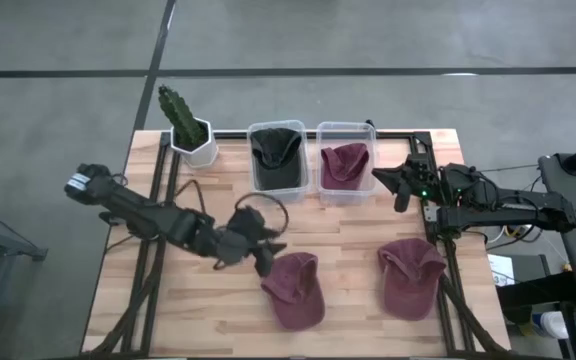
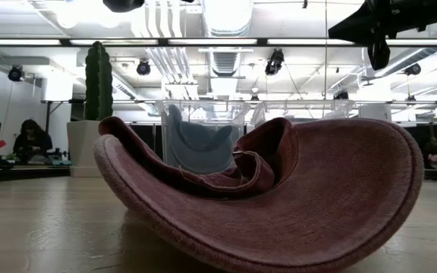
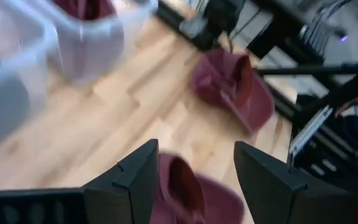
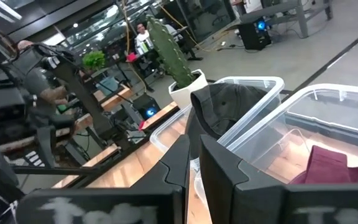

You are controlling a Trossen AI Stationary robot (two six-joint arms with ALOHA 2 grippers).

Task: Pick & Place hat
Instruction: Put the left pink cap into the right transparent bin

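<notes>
Two maroon hats lie on the wooden table: one (image 1: 293, 290) near the front middle, crown side down in the low view (image 2: 264, 197), and another (image 1: 411, 275) to its right. My left gripper (image 1: 265, 255) is open and hovers just left of the first hat; in the left wrist view that hat (image 3: 191, 196) shows below the gap between the fingers (image 3: 196, 148). My right gripper (image 1: 383, 180) is shut and waits in the air by the right bin (image 4: 194, 142).
Two clear bins stand at the far edge: one holds a dark hat (image 1: 276, 155), the other a maroon hat (image 1: 345, 165). A cactus in a white pot (image 1: 188, 130) stands left of them. Bare wood lies between the bins and the loose hats.
</notes>
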